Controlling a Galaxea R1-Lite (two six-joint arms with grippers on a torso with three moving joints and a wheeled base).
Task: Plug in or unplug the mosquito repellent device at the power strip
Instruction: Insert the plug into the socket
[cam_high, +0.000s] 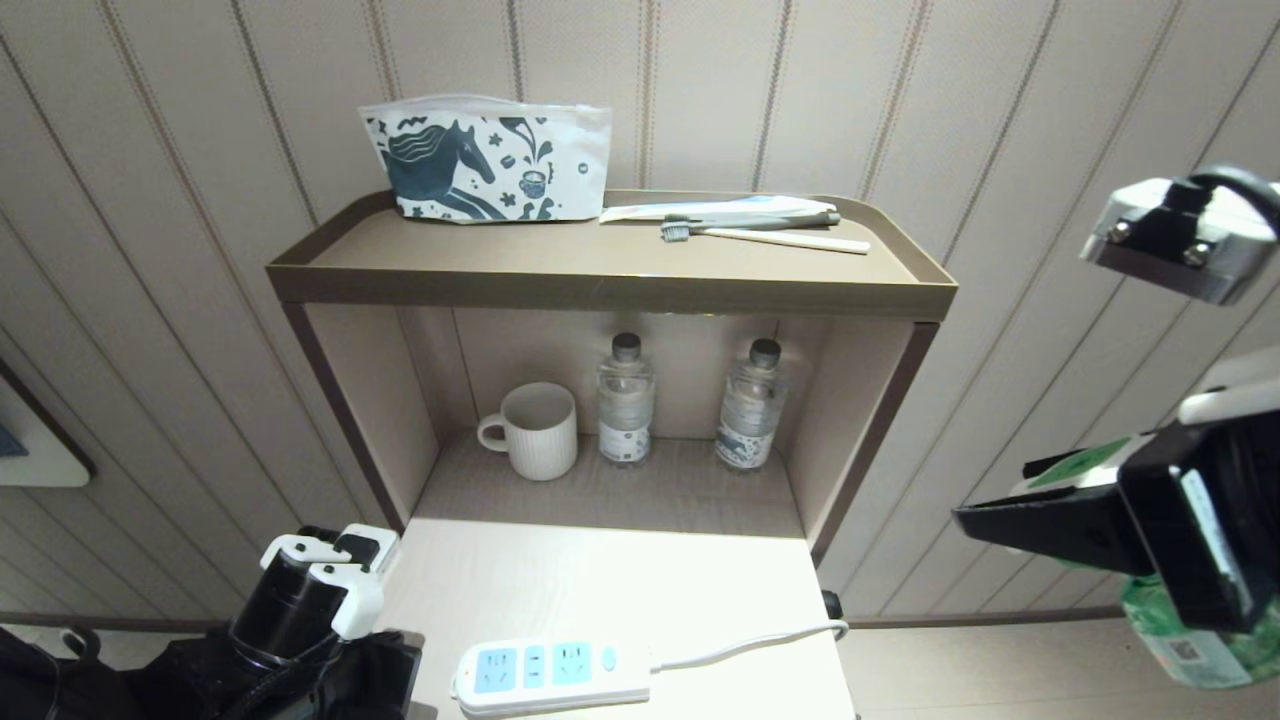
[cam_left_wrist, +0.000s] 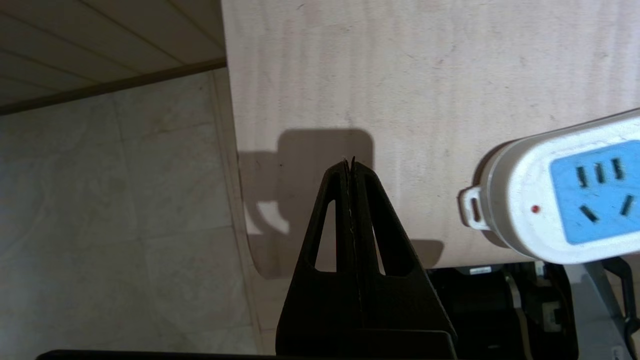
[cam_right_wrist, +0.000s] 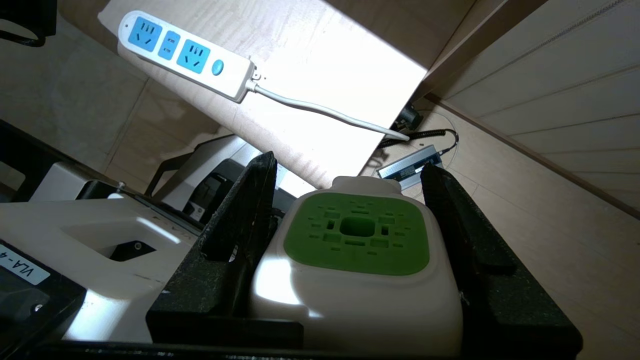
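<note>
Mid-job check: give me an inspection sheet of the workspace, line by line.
Surface: pale wooden tabletop, bare apart from the strip.
Job's things: power strip at the near edge, sockets free; mosquito repellent device unplugged, off to the right.
Clutter: mug, two water bottles in the cubby; pouch, toothbrush on top.
Grippers: right tool shut on the device; left tool shut, empty, beside the strip.
Cables: white cord runs off the right edge.
Surroundings: panelled wall.

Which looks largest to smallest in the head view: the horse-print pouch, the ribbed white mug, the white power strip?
1. Horse-print pouch.
2. White power strip with light-blue sockets, though it lies nearer the camera.
3. Ribbed white mug.
</note>
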